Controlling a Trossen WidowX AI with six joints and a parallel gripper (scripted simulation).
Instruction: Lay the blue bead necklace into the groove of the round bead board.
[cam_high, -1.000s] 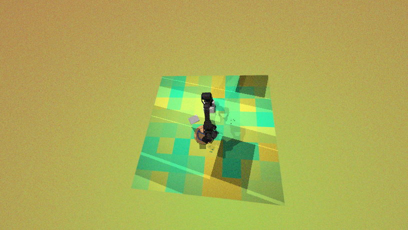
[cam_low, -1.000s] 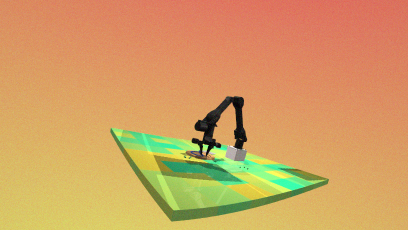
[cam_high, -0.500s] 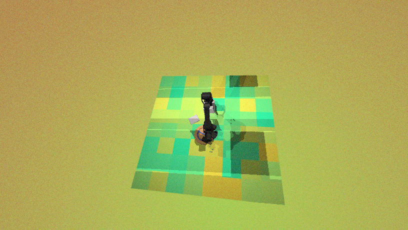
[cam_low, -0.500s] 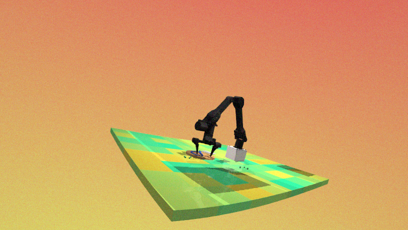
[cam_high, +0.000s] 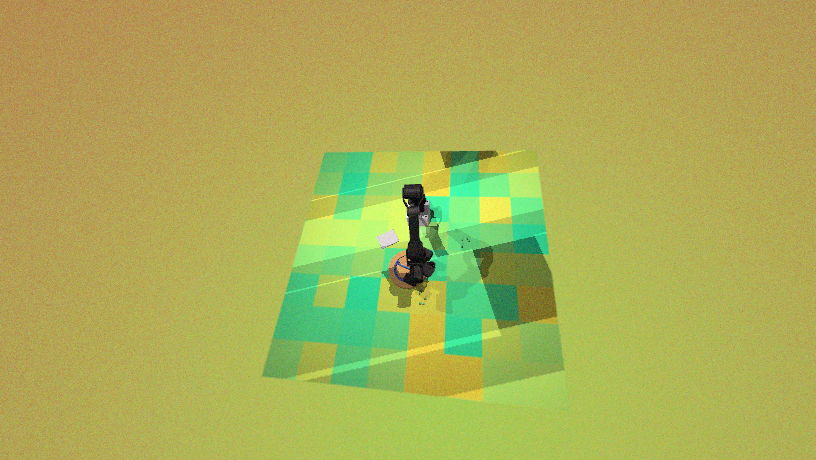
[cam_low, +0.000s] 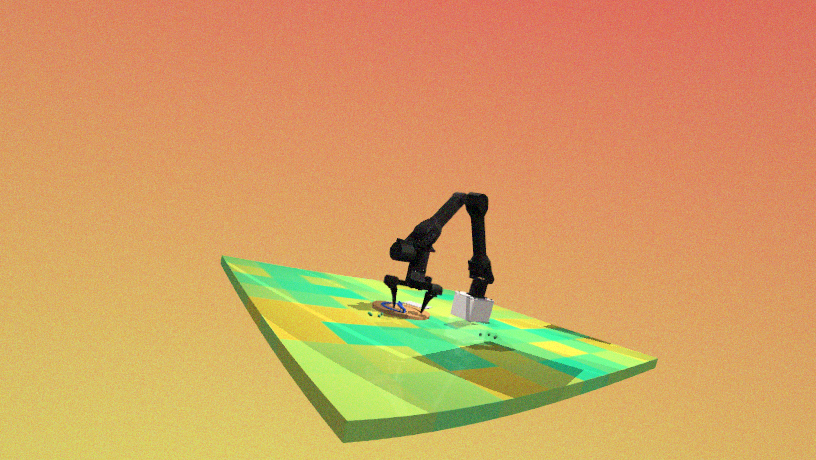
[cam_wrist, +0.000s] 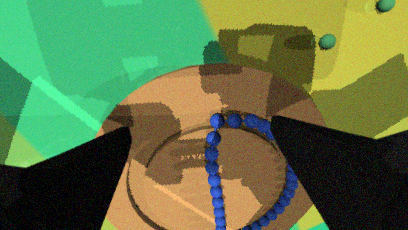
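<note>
The round tan bead board (cam_high: 391, 276) (cam_low: 420, 315) (cam_wrist: 167, 89) lies on the table with a thin circular groove. The blue bead necklace (cam_high: 395, 270) (cam_wrist: 213, 138) rests on it. In the wrist view its right side curves along or close to the groove's right side, and one strand cuts down across the inner disc. The groove's left side shows no beads. The necklace's lower end is cut off by the wrist view's edge. My gripper (cam_low: 408, 310) (cam_wrist: 202, 128) is open and empty, low over the board, its fingers on either side of the strand. The right finger hides part of the curve.
Small green beads (cam_low: 370, 313) (cam_wrist: 327, 41) lie beside the board. A flat white tile (cam_high: 387, 238) lies on the table near the board. A pale block (cam_low: 481, 309) stands at the arm's base. Several small dark beads (cam_low: 488, 334) lie in front of it.
</note>
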